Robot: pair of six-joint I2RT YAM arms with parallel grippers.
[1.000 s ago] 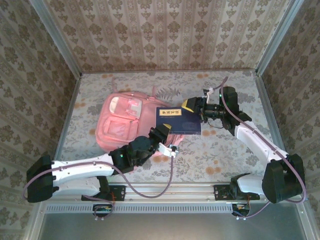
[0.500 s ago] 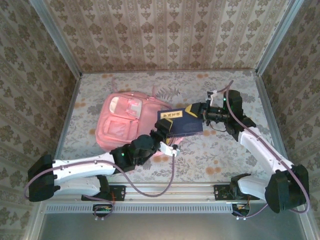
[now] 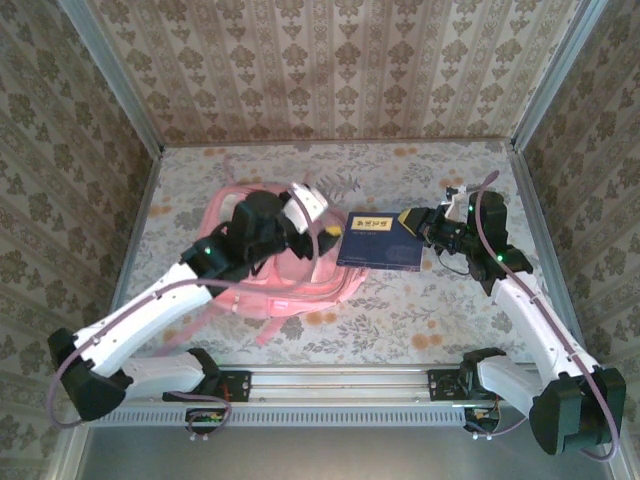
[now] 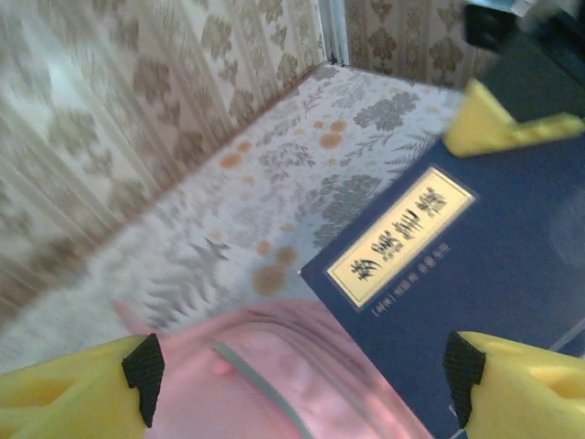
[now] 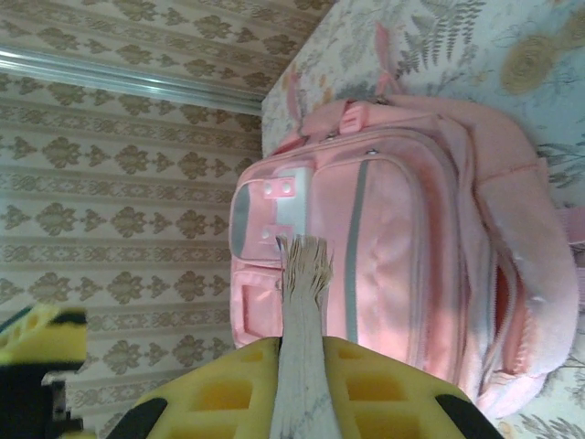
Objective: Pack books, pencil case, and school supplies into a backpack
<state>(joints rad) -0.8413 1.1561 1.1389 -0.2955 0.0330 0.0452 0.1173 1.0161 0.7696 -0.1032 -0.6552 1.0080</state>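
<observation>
Left pincer (image 4: 302, 370) lifted, soft pink backpack (image 5: 393, 229), right pincer (image 3: 412, 222) clamping flat navy book (image 3: 380, 245)

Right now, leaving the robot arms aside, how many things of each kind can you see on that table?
pink backpack: 1
navy book: 1
Total: 2

Counter (image 3: 450, 320) lies open behind the backpack (image 3: 310, 282). At its right side the navy book (image 3: 380, 240) bars passage, and the left arm (image 3: 170, 300) crosses above it.
</observation>
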